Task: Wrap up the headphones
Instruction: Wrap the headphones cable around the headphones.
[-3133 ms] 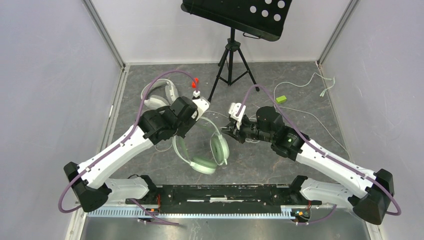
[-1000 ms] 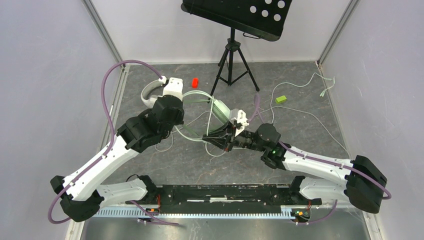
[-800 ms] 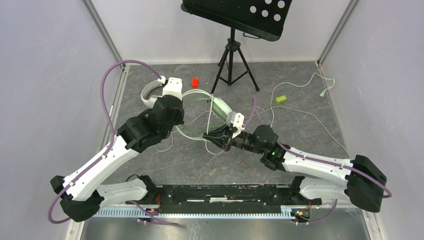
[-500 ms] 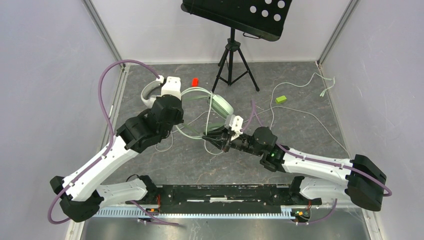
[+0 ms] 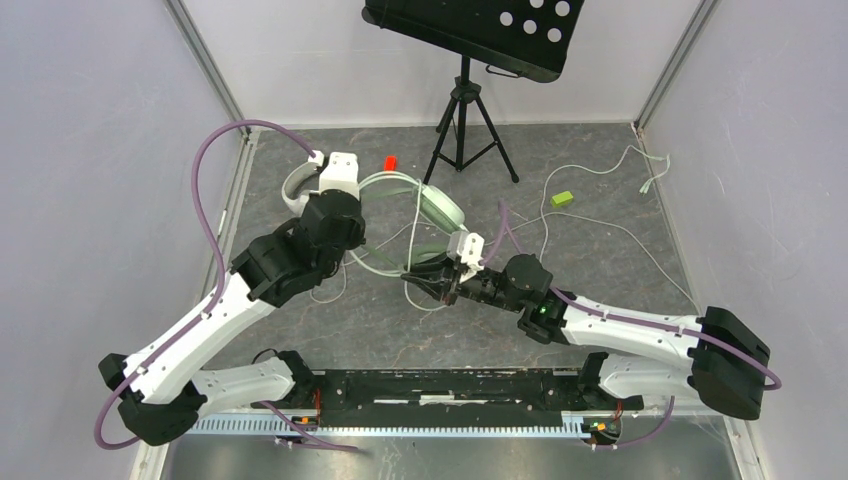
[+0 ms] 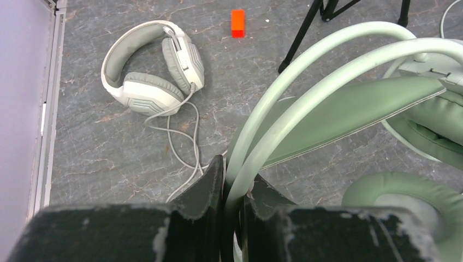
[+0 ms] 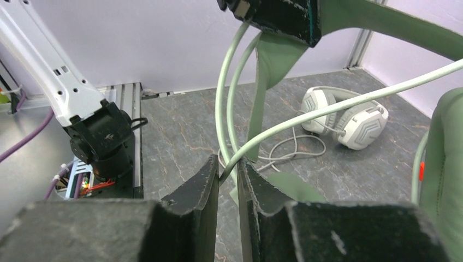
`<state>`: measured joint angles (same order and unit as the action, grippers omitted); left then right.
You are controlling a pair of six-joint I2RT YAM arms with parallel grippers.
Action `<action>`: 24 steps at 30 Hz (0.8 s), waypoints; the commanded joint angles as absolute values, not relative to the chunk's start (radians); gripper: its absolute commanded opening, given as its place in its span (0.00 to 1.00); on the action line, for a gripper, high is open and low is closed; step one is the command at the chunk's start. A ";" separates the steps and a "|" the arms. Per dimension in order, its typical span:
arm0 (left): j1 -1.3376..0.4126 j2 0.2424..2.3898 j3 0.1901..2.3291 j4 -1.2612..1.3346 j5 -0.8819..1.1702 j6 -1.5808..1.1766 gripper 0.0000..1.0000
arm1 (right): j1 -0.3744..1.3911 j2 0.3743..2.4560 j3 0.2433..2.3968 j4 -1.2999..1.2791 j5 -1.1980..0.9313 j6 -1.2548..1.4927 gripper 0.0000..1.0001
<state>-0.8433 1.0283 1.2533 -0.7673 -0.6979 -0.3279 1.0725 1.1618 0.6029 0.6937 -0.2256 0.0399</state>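
My left gripper [image 5: 357,197] is shut on the thin double headband of the mint-green headset [image 5: 432,205] and holds it off the floor; the fingers [image 6: 215,183] pinch the two bands [image 6: 327,60], with a round cushion [image 6: 415,191] hanging at the right. My right gripper [image 5: 418,282] is slightly open around the headset's pale green cable [image 7: 327,109], which leaves the jaws [image 7: 228,169] and runs up to the right. The white-grey headset [image 5: 298,184] lies on the floor at back left, its cable loosely coiled beside it [image 6: 147,71], and shows in the right wrist view [image 7: 344,117].
A black tripod [image 5: 463,125] with a music stand is at the back centre. A small red block [image 5: 390,163] lies near it. A green block [image 5: 562,199] and a long white cable [image 5: 625,235] lie at the right. Grey walls enclose the floor.
My right gripper has moved a little to the left with the cable. The mint earcup has swung toward the back. The left arm has risen and turned.
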 commanded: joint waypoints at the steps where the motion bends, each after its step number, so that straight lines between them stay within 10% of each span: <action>1: -0.841 0.999 1.254 -0.533 -0.750 -0.413 0.07 | 1.086 1.149 0.652 0.745 -0.271 0.095 0.23; 24: -0.841 0.974 1.291 -0.563 -0.699 -0.452 0.07 | 1.091 1.197 0.474 0.844 -0.136 -0.133 0.28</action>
<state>-0.8429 1.0054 1.2293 -0.6704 -0.7040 -0.3576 1.0809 1.2034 0.5381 0.7532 -0.1776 -0.0257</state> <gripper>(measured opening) 0.185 0.276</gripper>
